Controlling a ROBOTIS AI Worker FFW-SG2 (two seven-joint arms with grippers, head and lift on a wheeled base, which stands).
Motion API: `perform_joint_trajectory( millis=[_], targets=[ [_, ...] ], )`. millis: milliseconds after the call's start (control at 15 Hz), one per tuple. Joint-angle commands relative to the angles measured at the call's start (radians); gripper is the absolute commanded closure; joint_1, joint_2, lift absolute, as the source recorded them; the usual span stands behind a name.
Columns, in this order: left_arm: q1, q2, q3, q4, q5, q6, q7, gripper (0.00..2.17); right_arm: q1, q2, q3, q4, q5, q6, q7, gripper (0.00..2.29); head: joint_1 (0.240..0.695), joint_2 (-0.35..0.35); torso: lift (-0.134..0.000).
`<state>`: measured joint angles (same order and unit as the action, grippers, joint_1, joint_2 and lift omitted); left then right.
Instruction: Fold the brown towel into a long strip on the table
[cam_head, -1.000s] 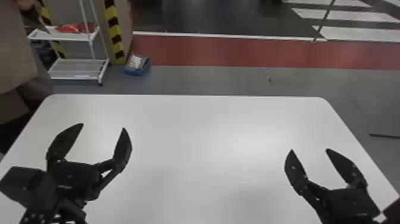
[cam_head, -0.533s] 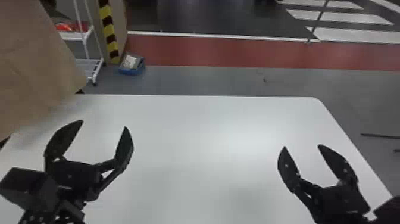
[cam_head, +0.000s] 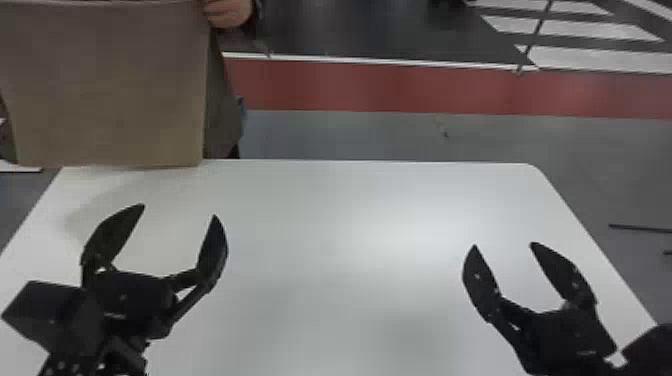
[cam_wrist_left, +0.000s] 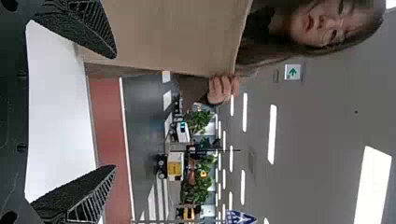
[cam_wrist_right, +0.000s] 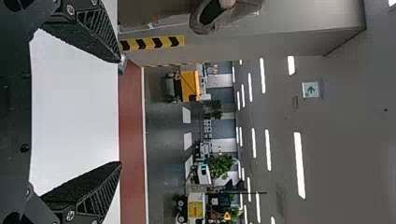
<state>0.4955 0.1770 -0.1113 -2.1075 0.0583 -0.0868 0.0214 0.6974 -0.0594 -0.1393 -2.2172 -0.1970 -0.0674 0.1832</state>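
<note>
We judge the step in hand to be waiting for the brown towel (cam_head: 107, 85) to be laid out, since it hangs upright from a person's hand (cam_head: 227, 11) at its upper corner, over at the far-left end of the white table (cam_head: 350, 215). Its lower hem lines up with the table's far edge in the head view, though we cannot tell whether cloth and tabletop touch. Our left gripper (cam_head: 179, 210) is over the left part of the table with its fingers spread wide and nothing between them; our right gripper (cam_head: 503, 245) is over the right part, its fingers likewise apart and bare. To do this well, we should leave both arms parked until the person has let go and drawn clear, because the left fingers lie nearest the hanging cloth and could snag it or meet the hand. Once the towel is flat, we would look for its edges and any ripples before choosing a grip, then bring both grippers low over two corners of one long side, pinch only a thin lip of fabric, and lift together at an even pace. Keeping the edge taut between us should give a straight first fold; an uneven lift would likely skew the strip.
</note>
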Motion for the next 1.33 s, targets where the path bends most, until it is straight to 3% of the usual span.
perform_joint_trajectory(
  millis=[0,1267],
  targets=[
    [0.002,-0.001,-0.002,0.0,0.0,0.0,0.0,0.03,-0.007,0.003,0.004,0.001,-0.001,0.008,-0.002,0.11,0.695,-0.107,-0.111],
    [0.008,-0.002,-0.005,0.027,0.012,-0.021,0.005,0.03,-0.024,0.0,0.001,0.03,0.007,-0.01,-0.002,0.11,0.695,-0.109,-0.111]
  ],
)
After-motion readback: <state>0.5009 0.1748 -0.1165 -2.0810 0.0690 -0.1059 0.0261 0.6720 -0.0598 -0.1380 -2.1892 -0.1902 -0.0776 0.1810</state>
